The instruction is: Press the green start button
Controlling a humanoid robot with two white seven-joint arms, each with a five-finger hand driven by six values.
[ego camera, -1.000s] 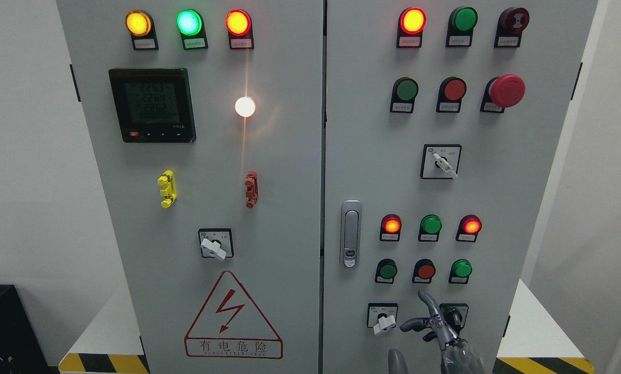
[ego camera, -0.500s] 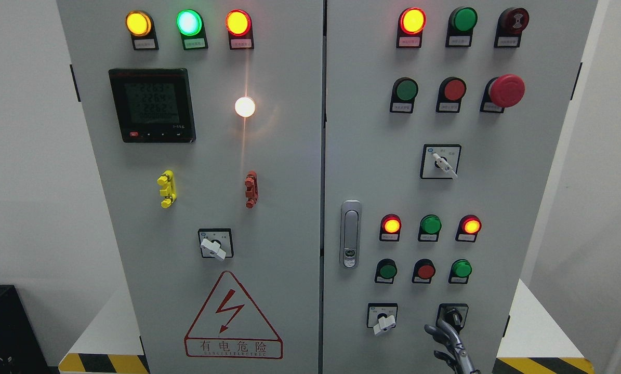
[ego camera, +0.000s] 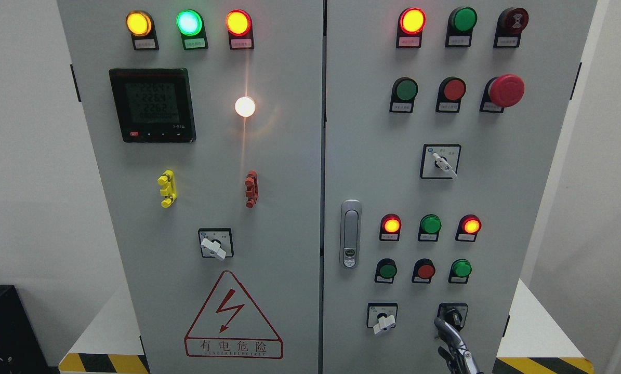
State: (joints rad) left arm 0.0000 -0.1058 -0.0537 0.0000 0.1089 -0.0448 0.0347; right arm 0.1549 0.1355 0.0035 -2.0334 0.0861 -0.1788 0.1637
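The grey control cabinet has two doors; the right door (ego camera: 372, 130) carries the push buttons. Dark green buttons sit at the upper left (ego camera: 407, 89) and lower left (ego camera: 387, 270) of that door, and a brighter green button (ego camera: 461, 268) is at the lower right. Between the two lower green ones sits a red button (ego camera: 425, 270). My right hand (ego camera: 454, 343) comes up from the bottom edge, low on the right door. It is at the lower right selector switch (ego camera: 452, 315), well under the green buttons and touching none of them. The left hand does not show.
A red mushroom emergency stop (ego camera: 506, 90) sticks out at the upper right. A door handle (ego camera: 350, 234) and a white selector switch (ego camera: 384, 322) lie left of my hand. Lit red lamps (ego camera: 391, 225) flank a green lamp (ego camera: 430, 224). Yellow-black floor tape (ego camera: 539, 365) marks the base.
One second ago my right hand stood higher, near the space between the two lower selector switches. It has dropped toward the bottom edge and shifted right, at the right selector switch.
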